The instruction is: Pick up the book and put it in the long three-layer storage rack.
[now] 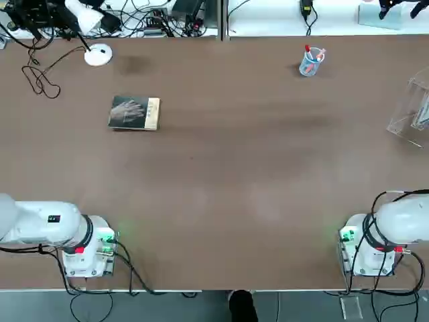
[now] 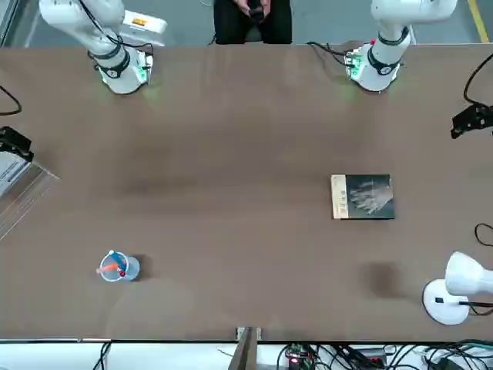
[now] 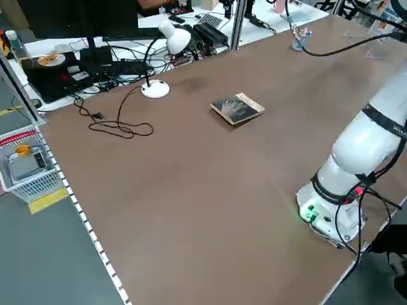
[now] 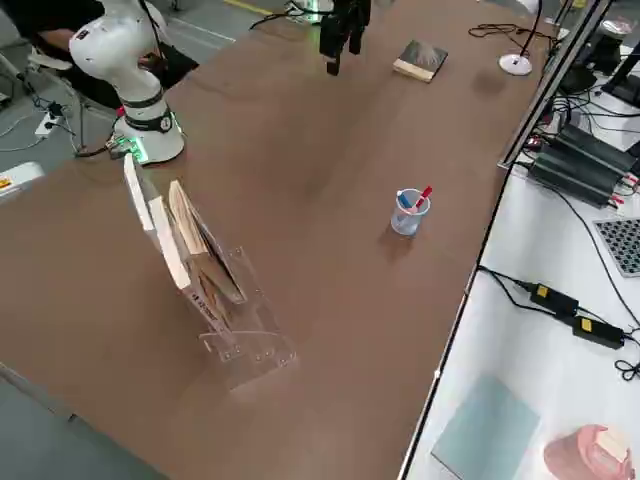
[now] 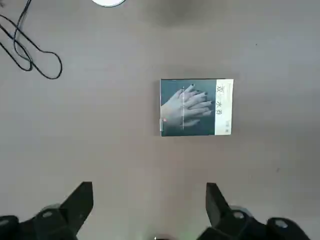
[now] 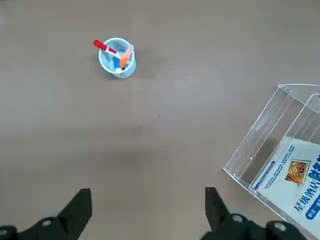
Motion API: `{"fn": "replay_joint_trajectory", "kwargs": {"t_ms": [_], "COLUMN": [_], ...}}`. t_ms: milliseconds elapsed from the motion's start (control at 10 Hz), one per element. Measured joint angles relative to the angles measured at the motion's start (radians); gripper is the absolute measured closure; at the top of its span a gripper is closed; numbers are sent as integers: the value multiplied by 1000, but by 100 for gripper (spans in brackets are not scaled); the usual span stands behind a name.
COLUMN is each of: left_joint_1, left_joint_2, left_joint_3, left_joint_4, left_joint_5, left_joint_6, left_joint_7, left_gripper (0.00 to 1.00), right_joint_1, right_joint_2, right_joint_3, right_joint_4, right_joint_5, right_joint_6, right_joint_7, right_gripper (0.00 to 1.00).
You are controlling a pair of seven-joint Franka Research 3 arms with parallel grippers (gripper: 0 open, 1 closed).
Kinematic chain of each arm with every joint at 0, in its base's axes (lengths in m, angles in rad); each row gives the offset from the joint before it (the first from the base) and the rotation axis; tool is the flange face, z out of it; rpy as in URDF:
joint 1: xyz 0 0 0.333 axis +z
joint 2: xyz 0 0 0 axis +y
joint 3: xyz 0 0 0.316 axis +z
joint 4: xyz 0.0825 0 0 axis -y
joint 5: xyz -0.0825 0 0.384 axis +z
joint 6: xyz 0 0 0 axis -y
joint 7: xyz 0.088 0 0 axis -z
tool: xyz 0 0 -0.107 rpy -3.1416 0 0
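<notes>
So the small thin book with the dark grey hand-photo cover and tan strip along one edge (image 1: 135, 113) is lying flat on the brown table (image 1: 234, 174), over on the left arm's half, near the white desk lamp's round base (image 1: 98, 56). The clear acrylic slanted-tier rack (image 4: 205, 275) sits well apart from it, way off at the right arm's edge of the table — already holding a few printed items.

Left gripper (image 5: 150, 207) hovers high above the book with its jaws spread wide, holding nothing. Right gripper (image 6: 149, 210) is the same: released and empty, over bare table between the little clear pen cup (image 6: 117, 57) and the rack.

Handling-wise I'd guess it's light and fairly stiff, but flat on the table there's barely any edge to bite. I'd pinch its thickness at one edge, fingers on both covers — the glossy-looking cover might slip.
</notes>
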Motion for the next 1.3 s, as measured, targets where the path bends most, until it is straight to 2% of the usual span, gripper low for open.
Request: {"fn": "replay_joint_trajectory", "kwargs": {"t_ms": [400,800,1100,1300], "left_joint_1": [-1,-3,-1,7], "left_joint_2": [5,59,111,153], "left_joint_3": [0,-1,3,27], "left_joint_4": [10,77,74,37], "left_joint_5": [0,-14,-106,-192], "left_joint_6": [1,-1,14,82], "left_joint_7": [1,7,44,151], "left_gripper": [0,0,0,0], "right_joint_1": [0,0,3,4], "right_joint_2": [0,0,0,0], "right_joint_3": [-1,0,1,1], "right_joint_4": [-5,-5,-5,-5], "right_joint_5": [0,0,0,0], "right_joint_6": [1,2,3,3], "right_joint_7": [2,2,2,2], "right_gripper": [0,0,0,0]}}
